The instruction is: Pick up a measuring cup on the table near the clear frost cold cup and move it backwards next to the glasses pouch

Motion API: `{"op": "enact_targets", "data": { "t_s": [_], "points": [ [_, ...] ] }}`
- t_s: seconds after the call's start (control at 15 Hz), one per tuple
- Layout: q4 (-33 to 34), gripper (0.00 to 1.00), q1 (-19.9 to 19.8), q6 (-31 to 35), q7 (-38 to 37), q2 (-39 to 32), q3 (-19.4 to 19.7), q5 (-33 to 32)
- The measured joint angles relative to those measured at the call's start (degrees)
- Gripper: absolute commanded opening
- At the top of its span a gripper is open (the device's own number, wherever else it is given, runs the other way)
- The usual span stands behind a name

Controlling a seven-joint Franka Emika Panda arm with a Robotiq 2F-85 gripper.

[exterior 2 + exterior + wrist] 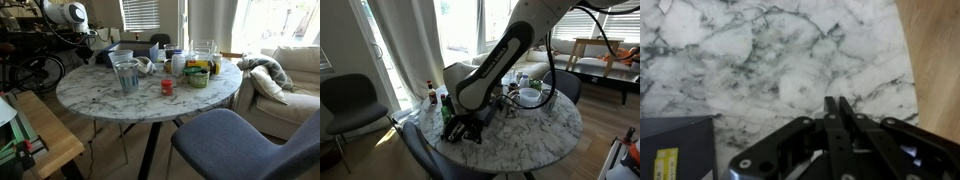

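My gripper (837,103) is nearly shut, most likely with something thin between its fingers. It hangs low over a bare patch of the white marble table (760,60) near the rim. In an exterior view the gripper (458,131) is at the table's (535,135) near left part, under the bent arm. A tall translucent frosted cup (203,52) stands at the far side of the table (100,95). A small whitish cup (178,63) next to it may be the measuring cup. I cannot make out the glasses pouch. The gripper is far from both cups.
A grey cup (127,72), a small red cup (167,87) and a green-yellow tub (198,75) stand mid-table. A white bowl (528,97) and bottles (432,95) show too. A dark flat box (675,150) lies by the gripper. Wooden floor (935,50) lies beyond the rim. A blue chair (235,140) stands close.
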State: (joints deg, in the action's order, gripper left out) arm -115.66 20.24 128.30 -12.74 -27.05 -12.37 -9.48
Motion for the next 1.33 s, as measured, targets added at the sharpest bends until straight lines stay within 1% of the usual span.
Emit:
{"op": "enact_targets", "data": {
  "t_s": [0.07,0.13,0.2,0.33,0.6,0.8,0.87,1.0,1.33],
  "points": [
    [0.7,0.02,0.2,-0.3,-0.6,-0.7,0.4,0.0],
    [1.3,0.32,0.4,-0.7,-0.9,-1.4,0.7,0.0],
    [1.9,0.33,0.5,-1.0,-1.1,-1.9,0.9,0.0],
    [2.9,0.46,0.8,-1.7,-1.2,-2.5,1.1,0.0],
    [3.1,0.76,0.9,-1.9,-1.2,-1.0,1.6,-0.4],
    [0.7,0.98,0.5,-3.0,-1.0,3.4,2.4,-1.3],
    [-1.0,1.0,0.2,-3.5,-0.8,5.4,2.5,-1.3],
    [-5.3,1.0,-1.0,-4.0,-0.4,10.1,2.5,-1.2],
    [-18.8,1.0,-5.2,-4.1,-0.1,23.8,2.8,-0.8]
  ]
}}
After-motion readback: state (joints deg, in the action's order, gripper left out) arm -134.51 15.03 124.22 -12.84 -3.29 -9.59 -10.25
